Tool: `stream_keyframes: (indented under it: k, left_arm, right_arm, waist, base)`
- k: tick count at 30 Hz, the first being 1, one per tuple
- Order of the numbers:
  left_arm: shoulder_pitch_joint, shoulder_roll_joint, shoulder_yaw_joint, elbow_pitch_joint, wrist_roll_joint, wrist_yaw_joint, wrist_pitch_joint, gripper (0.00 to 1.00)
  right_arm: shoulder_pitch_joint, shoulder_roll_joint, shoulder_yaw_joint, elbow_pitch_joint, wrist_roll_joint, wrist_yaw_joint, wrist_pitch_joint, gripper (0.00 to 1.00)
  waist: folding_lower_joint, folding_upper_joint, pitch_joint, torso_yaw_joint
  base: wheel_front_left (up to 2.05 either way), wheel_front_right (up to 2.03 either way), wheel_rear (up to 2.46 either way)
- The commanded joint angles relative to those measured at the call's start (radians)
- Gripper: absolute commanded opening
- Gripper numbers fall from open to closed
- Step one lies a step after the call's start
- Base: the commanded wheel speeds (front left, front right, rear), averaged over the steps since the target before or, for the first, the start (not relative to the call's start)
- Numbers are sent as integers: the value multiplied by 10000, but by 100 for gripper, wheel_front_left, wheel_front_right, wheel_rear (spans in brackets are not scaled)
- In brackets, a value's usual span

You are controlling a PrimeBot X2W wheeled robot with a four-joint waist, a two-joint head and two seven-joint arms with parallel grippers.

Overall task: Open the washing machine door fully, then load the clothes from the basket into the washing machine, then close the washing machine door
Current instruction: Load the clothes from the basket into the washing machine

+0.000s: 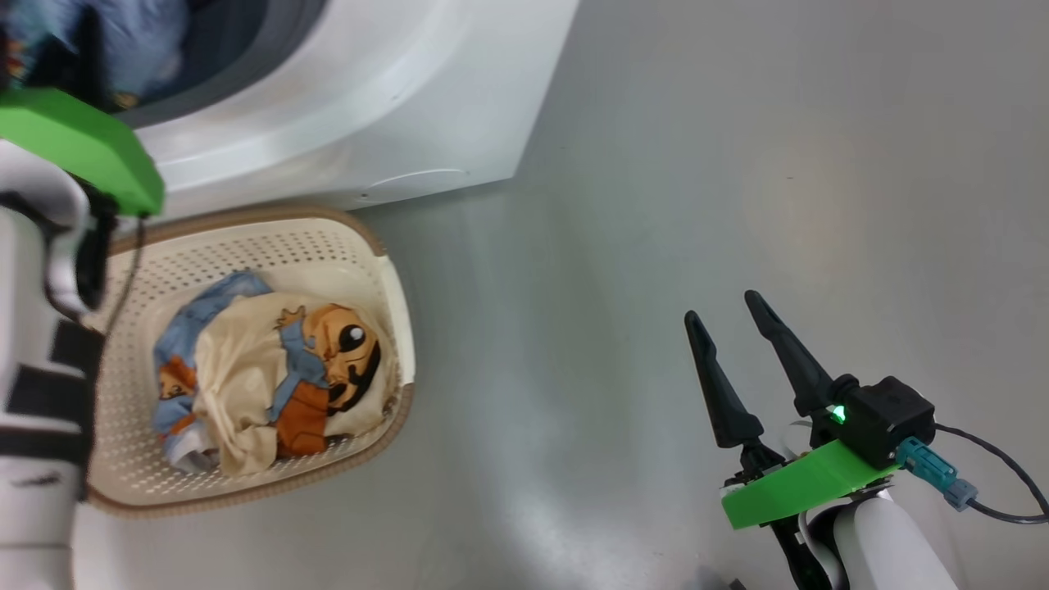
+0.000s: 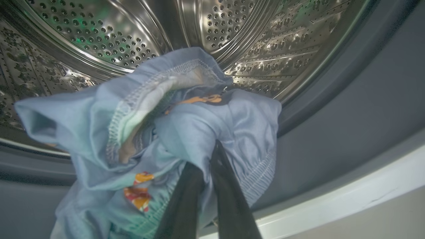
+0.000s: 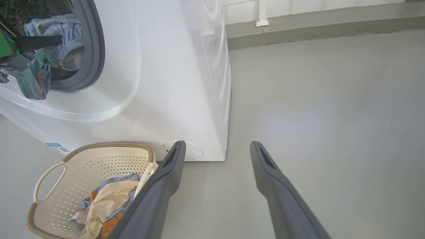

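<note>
My left gripper point(image 2: 209, 156) is shut on a light blue garment point(image 2: 149, 132) with orange print and holds it at the mouth of the steel drum point(image 2: 99, 36) of the white washing machine point(image 3: 159, 83); in the right wrist view the same garment point(image 3: 53, 36) hangs across the grey gasket point(image 3: 96, 49). The cream basket point(image 1: 361, 246) stands on the floor in front of the machine, holding a bundle of cream and blue clothes point(image 1: 270, 369) with a cartoon face. Over bare floor at the lower right, my right gripper point(image 1: 725, 307) is open and holds nothing. The door is out of view.
Grey floor point(image 1: 737, 164) stretches to the right of the machine and basket. A wall base and a white pipe point(image 3: 262, 13) run along the back. A blue label sticker point(image 3: 53, 145) sits low on the machine front, beside the basket handle point(image 3: 46, 176).
</note>
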Motion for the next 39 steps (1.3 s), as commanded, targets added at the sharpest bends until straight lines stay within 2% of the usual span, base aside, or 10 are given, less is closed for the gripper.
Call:
stream_keyframes:
  k: [1, 7, 14, 19, 26, 30, 34, 37, 39]
  left_arm:
    - [-548, 606, 296, 217, 117, -84, -280, 0]
    - [-1977, 1093, 262, 1987, 342, -389, -1326, 0]
    - [-3611, 1362, 224, 3578, 340, -773, -2032, 0]
    - [-4654, 1585, 332, 4322, 309, -723, -2445, 0]
    - [-5489, 1703, 324, 4962, 305, -763, -2681, 0]
    - [-5817, 1656, 710, 5133, -40, -574, -2798, 0]
    - [-6051, 1666, 1216, 4548, -283, -266, -2844, 0]
    - [-5936, 1651, 1194, 3970, 11, -150, -2848, 0]
    - [-5777, 1564, 1061, 4106, 196, -84, -2849, 2]
  right_arm:
    - [321, 36, 314, -168, 29, 88, -48, 100]
    - [496, 36, 661, -143, -42, 88, -48, 100]
    - [890, 36, 784, -272, -85, 88, -48, 100]
    - [1078, 36, 1028, -365, 3, 88, -48, 100]
    - [1167, 36, 1212, -466, 105, 88, -48, 100]
    - [1184, 36, 1329, -480, 152, 88, -48, 100]
    - [1193, 36, 1369, -544, 246, 88, -48, 100]
    - [1184, 36, 1367, -555, 302, 88, -48, 100]
    - [1193, 36, 1350, -517, 318, 88, -48, 100]
  waist:
    - [0, 0, 120, -354]
    - [0, 0, 466, -867]
    - [0, 0, 1039, -1247]
    - [0, 0, 1362, -1432]
    - [0, 0, 1661, -1566]
    - [0, 0, 1755, -1661]
    - [0, 0, 1875, -1732]
    - [0, 0, 1949, -1709]
    - [0, 0, 1909, -1669]
  base:
    - [0, 0, 0]
    - [0, 0, 0]
    - [0, 0, 0]
    - [0, 0, 0]
    - [0, 0, 0]
    - [0, 0, 0]
    - [0, 0, 0]
    - [0, 0, 0]
    - [0, 0, 0]
